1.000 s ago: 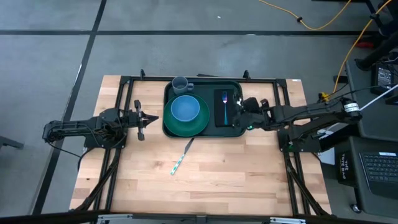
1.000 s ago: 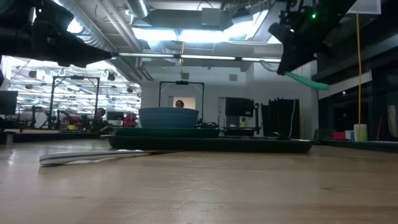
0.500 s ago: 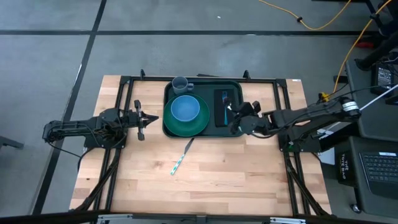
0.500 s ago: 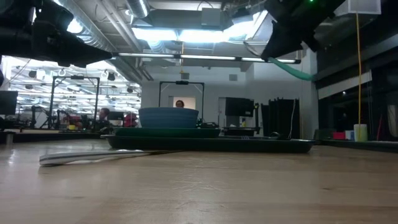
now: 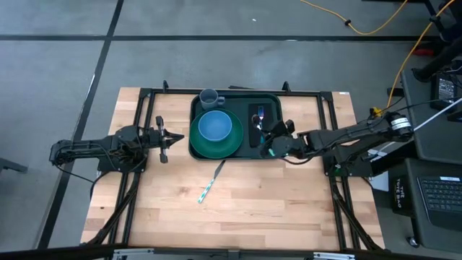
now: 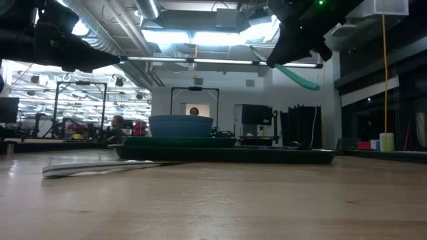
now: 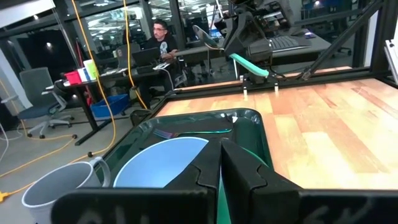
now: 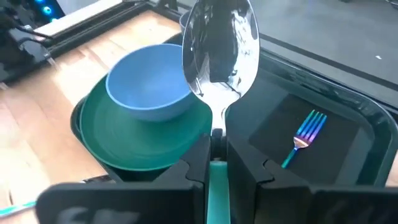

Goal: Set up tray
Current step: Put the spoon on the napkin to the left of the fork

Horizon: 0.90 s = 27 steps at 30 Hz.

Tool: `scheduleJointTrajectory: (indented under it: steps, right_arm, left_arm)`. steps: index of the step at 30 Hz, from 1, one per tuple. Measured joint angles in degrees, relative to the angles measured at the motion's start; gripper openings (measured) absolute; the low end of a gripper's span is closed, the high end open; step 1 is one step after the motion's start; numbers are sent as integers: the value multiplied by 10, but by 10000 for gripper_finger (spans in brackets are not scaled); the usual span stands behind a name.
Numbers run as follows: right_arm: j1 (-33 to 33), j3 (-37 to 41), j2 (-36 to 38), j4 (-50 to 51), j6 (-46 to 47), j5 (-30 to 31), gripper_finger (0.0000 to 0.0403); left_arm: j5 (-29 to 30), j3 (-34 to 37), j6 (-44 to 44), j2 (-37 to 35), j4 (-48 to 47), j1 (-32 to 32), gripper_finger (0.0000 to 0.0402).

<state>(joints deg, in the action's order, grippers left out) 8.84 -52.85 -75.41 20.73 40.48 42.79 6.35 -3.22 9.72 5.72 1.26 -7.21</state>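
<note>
The dark green tray (image 5: 198, 148) lies at the table's far middle. On it are a green plate (image 8: 149, 142) bearing a blue bowl (image 5: 214, 126), a grey mug (image 5: 209, 97), and a black napkin (image 5: 258, 126) with a blue-tinted fork (image 8: 306, 132) lying on it. My right gripper (image 5: 266, 137) hovers over the tray's right part, shut on a spoon (image 8: 219, 46) that has a silver bowl and a teal handle. My left gripper (image 5: 173, 137) waits shut just left of the tray. A teal-handled knife (image 5: 211, 182) lies flat on the wood nearer me. My right gripper pinches the spoon between its two fingers by the teal handle (image 8: 216, 177), just behind the silver neck. The silver bowl juts forward past the fingertips over the plate and napkin. The handle's free end (image 6: 300, 77) slants out below the gripper. The spoon is lifted clear above the tray.
Black frame rails (image 5: 317, 94) border the table's far end and sides. Bare wood (image 5: 274, 209) stretches across the near half. A person sits at a desk beyond the table in the left wrist view.
My right gripper has carried the spoon toward the table's left, from the tray's right rim to above the napkin, staying shut on it. In the low view the teal handle has swung to a steeper downward slant.
</note>
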Motion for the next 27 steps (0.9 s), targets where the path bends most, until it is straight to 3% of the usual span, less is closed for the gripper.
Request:
scheduleJointTrajectory:
  steps: [12, 18, 27]
  right_arm:
    - [-17, -95, -44, 19, 27, 6, 38]
    - [-63, -188, -112, 126, 85, -2, 38]
    - [-130, -314, -229, 258, 192, -63, 38]
  left_arm:
    - [0, 0, 0, 0, -2, 0, 5]
    - [0, 0, -1, 0, -10, 0, 2]
    - [0, 0, 0, 0, -16, 0, 4]
